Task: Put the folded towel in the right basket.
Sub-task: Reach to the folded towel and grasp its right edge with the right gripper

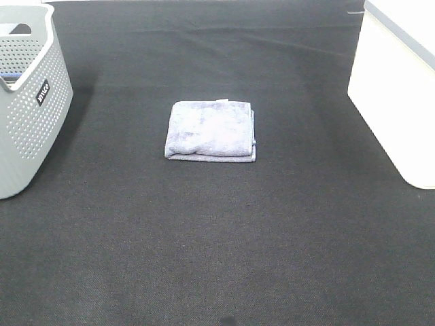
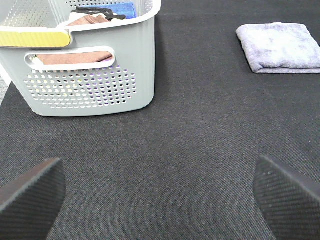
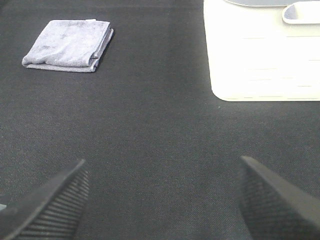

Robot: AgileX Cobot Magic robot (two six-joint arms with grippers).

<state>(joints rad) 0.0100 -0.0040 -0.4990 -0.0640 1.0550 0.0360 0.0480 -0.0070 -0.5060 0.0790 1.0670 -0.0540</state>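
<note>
Right, from the high camera the folded towel [image 1: 211,130] lies flat in the middle of the tabletop [image 1: 217,258], slightly toward the far edge and well apart from both containers: the grey basket [image 1: 30,115] at the left edge, the white basket [image 1: 397,95] at the right edge, running up to the far right corner. No arm shows here, so nothing is touching the folded towel. Over to the left wrist: the left gripper [image 2: 160,200] hangs over bare tabletop, jaws spread wide with nothing between them, the grey basket close by with cloths inside. Now the right wrist: the right gripper [image 3: 160,200] is likewise spread wide and empty, with the folded towel ahead to one side and the white basket to the other. That white basket is the target, I'd say, and the right arm sits on its side, so it looks the natural one to reach in. Wide jaws suit a thick fold.
</note>
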